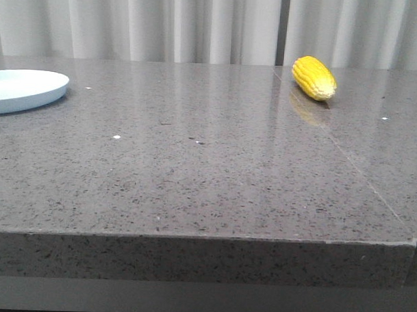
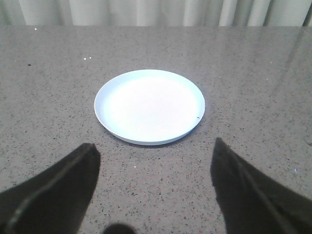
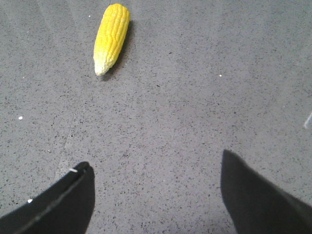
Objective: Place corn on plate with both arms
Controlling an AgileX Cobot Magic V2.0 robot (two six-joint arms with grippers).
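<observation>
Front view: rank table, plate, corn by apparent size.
1. Table: fills most of the frame.
2. Plate: cut off by the left edge, yet its visible part is wider than the corn.
3. Corn: smallest, though it lies farther back, so true size is unsure.

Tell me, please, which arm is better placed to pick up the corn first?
The right. Its open gripper looks at the corn, which lies on the table's right side, while the left gripper faces the empty plate at far left.
</observation>
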